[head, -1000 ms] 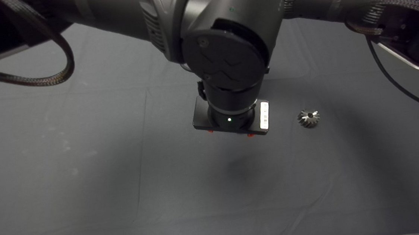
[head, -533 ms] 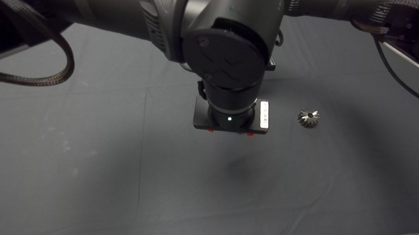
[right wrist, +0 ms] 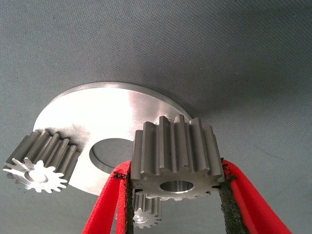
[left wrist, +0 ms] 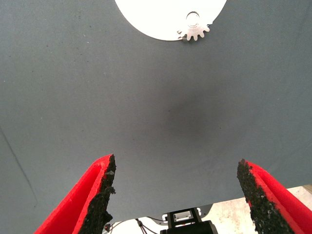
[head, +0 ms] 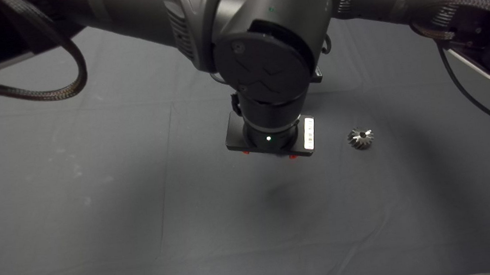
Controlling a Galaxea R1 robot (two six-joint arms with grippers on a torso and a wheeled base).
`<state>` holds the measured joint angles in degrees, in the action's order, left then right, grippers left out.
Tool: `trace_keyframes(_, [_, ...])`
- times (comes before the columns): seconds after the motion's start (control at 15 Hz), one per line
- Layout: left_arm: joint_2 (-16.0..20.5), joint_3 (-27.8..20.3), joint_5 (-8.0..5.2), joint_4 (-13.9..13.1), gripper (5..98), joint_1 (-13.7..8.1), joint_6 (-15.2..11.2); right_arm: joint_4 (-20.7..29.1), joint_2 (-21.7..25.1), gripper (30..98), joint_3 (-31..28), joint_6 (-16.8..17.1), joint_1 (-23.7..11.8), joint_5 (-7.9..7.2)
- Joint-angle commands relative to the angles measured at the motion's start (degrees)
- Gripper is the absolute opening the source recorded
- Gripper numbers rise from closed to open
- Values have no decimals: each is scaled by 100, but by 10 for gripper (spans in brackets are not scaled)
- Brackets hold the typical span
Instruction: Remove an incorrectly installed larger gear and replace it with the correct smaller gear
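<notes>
The right pincer (right wrist: 175, 195) is clenched on the smaller gear (right wrist: 176, 158), gripping it by its toothed rim between both red fingers (right wrist: 109, 204), bore facing the wrist camera. The gear hangs just above a round metal plate (right wrist: 97, 122) that has a centre hole and lies on the bench mat (right wrist: 219, 58). Two small silvery gears (right wrist: 41, 161) stand at the plate's edge, one partly hidden behind the held gear.

The left pincer (left wrist: 175, 195) is released, fingers spread wide above bare mat.

The larger gear (head: 361, 138) lies alone on the mat, well apart from the plate, to the right of the left arm's wrist (head: 271, 139) in the head view.
</notes>
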<state>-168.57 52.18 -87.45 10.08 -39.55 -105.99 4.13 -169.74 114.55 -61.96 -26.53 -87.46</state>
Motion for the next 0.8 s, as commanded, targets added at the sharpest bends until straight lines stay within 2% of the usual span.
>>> trace_keyframes(0.0, [-23,10,-334,29,635,-89,16,-79,-55,351,-31,-17,-219,-413])
trace_keyframes(0.27, [-23,10,-339,29,635,-89,12,-58,-30,351,-26,-17,-213,-413])
trace_keyframes(0.47, [-23,10,-343,29,635,-80,8,277,11,351,-154,-13,-239,-421])
trace_keyframes(0.6, [-23,10,-343,29,635,-54,8,299,33,352,-274,-49,-256,-421])
trace_keyframes(0.67, [-23,10,-343,29,635,-48,8,307,55,351,-471,-70,-367,-430])
trace_keyframes(0.73, [-23,2,-343,29,635,-45,8,325,201,351,-910,-192,-589,-422])
